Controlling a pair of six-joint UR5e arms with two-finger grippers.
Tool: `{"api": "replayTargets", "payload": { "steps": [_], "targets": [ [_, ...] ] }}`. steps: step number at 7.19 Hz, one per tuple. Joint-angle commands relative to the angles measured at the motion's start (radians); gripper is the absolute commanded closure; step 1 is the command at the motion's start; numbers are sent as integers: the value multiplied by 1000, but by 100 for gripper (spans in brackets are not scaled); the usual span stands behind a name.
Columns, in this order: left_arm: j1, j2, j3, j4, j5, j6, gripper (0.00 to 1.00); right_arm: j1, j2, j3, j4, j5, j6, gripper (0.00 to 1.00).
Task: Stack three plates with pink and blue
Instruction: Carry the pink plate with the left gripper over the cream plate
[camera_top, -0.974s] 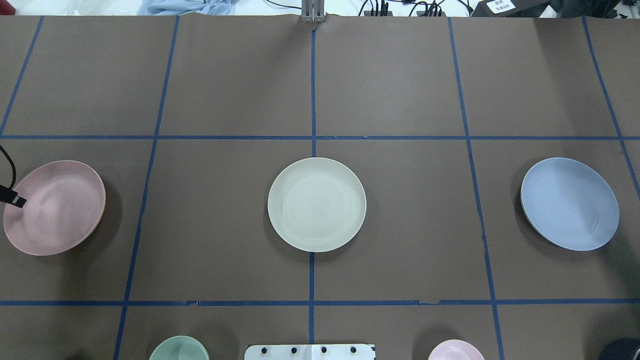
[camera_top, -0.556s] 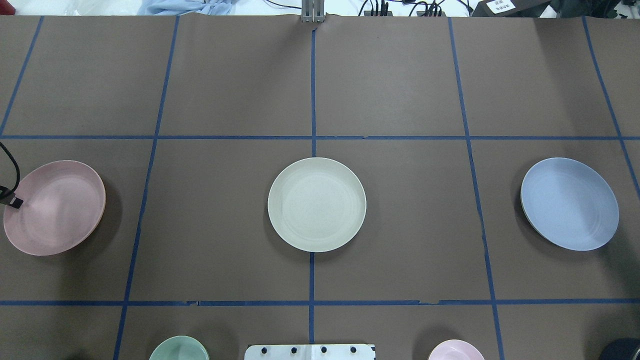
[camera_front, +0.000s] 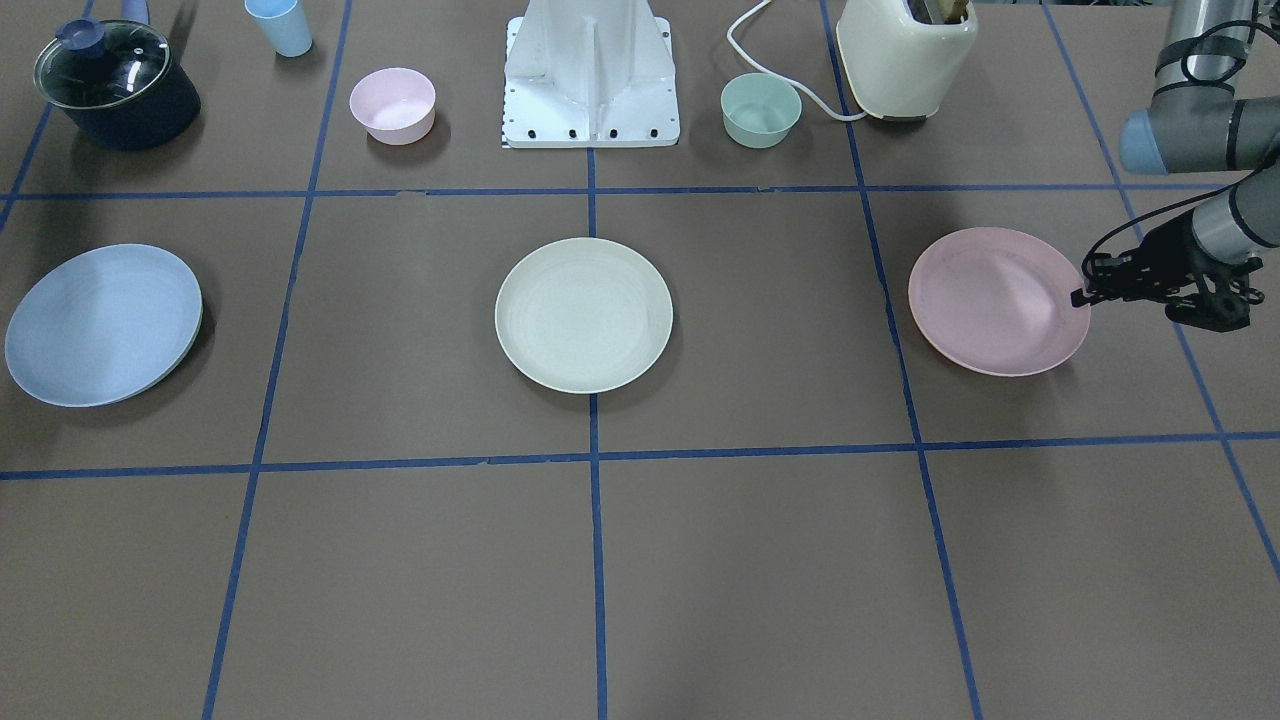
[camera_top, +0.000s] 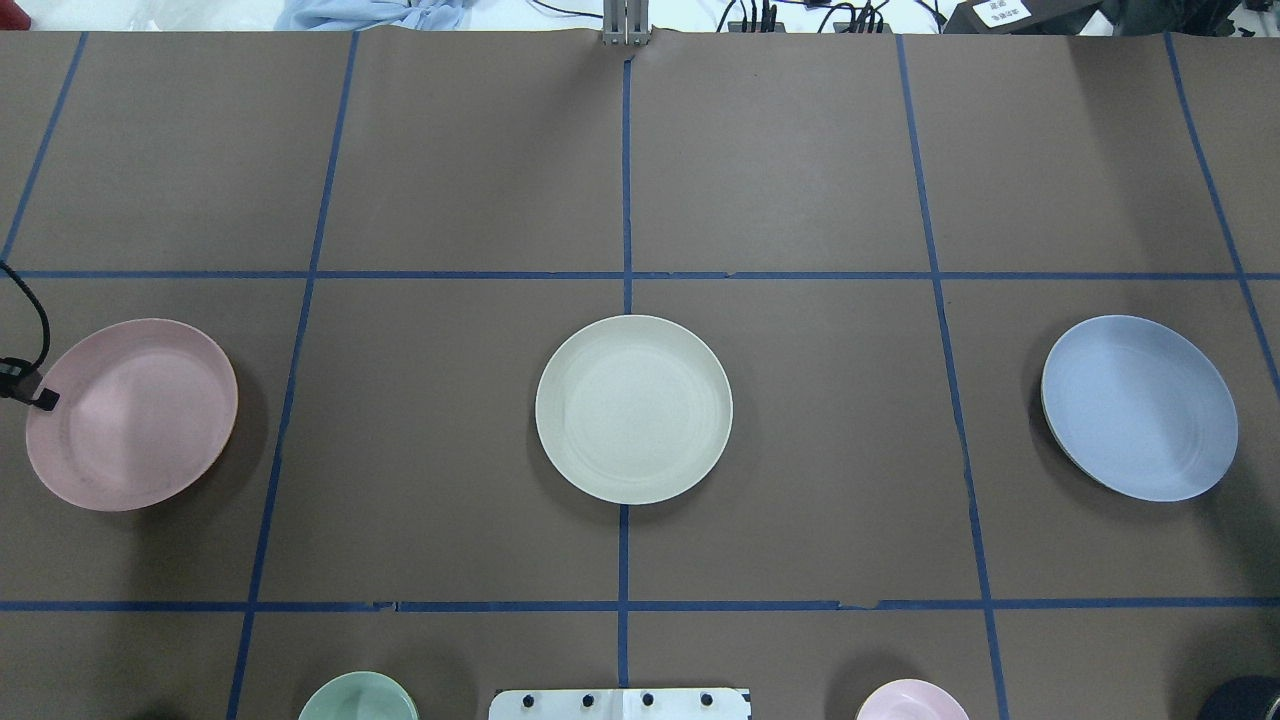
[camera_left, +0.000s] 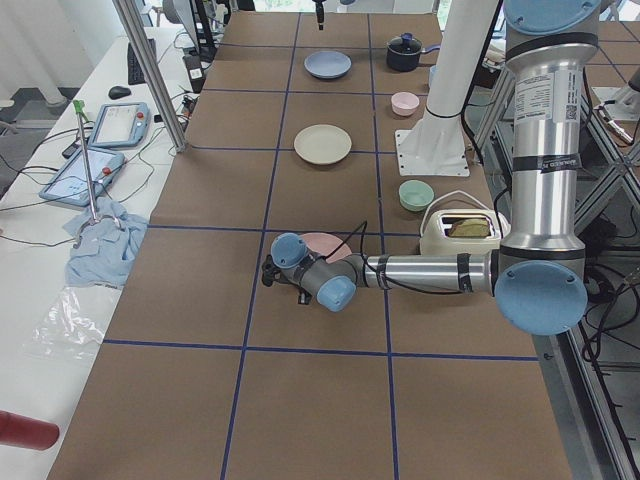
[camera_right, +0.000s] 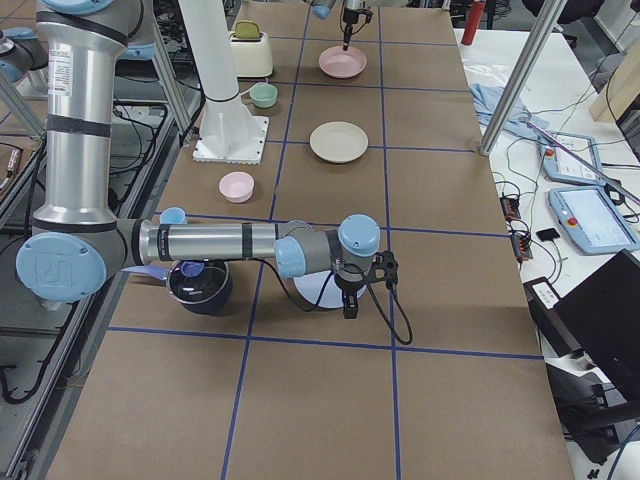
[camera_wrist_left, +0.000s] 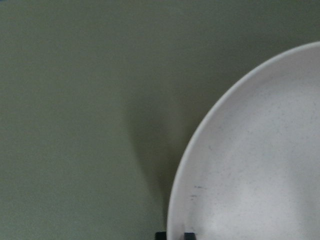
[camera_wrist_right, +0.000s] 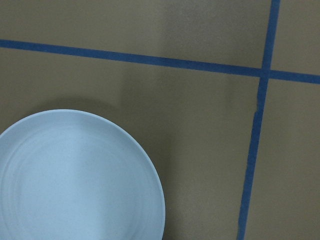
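Note:
The pale pink plate (camera_top: 132, 414) sits at the table's left, its rim between my left gripper's (camera_top: 42, 400) jaws. That gripper (camera_front: 1080, 297) is shut on the rim, and both fingertips (camera_wrist_left: 189, 235) straddle it in the left wrist view. The cream-white plate (camera_top: 633, 409) lies flat at the centre. The pale blue plate (camera_top: 1139, 407) is at the right and fills the lower left of the right wrist view (camera_wrist_right: 75, 180). My right gripper (camera_right: 350, 300) shows only in the side views, at the blue plate's outer edge; it is open.
Along the robot's side stand a small pink bowl (camera_front: 392, 104), a mint-green bowl (camera_front: 760, 109), a lidded dark pot (camera_front: 115, 85), a blue cup (camera_front: 279, 25), a cream toaster (camera_front: 905, 55) and the white robot base (camera_front: 590, 75). Blue tape lines grid the brown table.
The pink plate has shifted a little to the right, toward the centre, with my left gripper on its rim. The cream and blue plates have not moved.

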Motion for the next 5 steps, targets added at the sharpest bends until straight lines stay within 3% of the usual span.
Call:
{"api": "replayTargets", "payload": {
  "steps": [1, 3, 4, 5],
  "targets": [
    [0, -84, -86, 4, -34, -271, 100, -47, 18, -2, 1, 0, 70, 0],
    [113, -172, -167, -3, -27, -522, 100, -78, 21, -3, 1, 3, 80, 0],
    [185, -285, -175, -1, -22, -694, 100, -99, 23, -2, 4, 4, 93, 0],
    [254, -358, -175, 2, 43, -778, 100, -110, 23, -23, 51, 0, 104, 0]
  ]
}}
